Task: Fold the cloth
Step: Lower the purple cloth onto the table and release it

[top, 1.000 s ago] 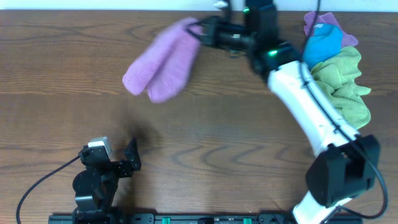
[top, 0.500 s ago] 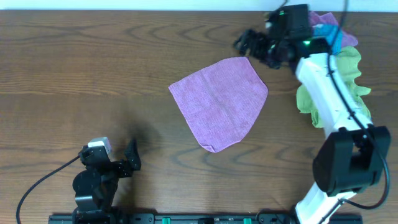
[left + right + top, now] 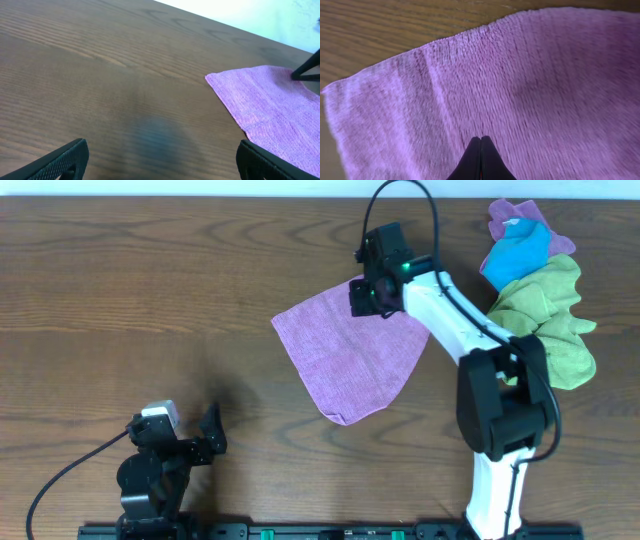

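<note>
Cloth: the purple cloth lies spread flat in one layer on the wooden table, right of centre. No fold is made yet.
Right claw: the right gripper sits over the cloth's far edge. In the wrist view its fingers are pressed together with only a thin seam between the tips, and no fabric is visibly pinched.
Risk: with the tips together, a descent here would likely press or drag the weave, not grasp it. That would bunch the far edge and skew the sheet. A pinch taken inboard of the hem could lift a crooked flap.
Right arm pose: reaching far across the table, with the wrist bent down over the fabric.
Left claw: the left gripper rests near the table's near-left edge, well apart from the cloth, with its fingers spread wide.
Surroundings: a pile of other cloths, blue, green and purple, lies at the far right.
</note>
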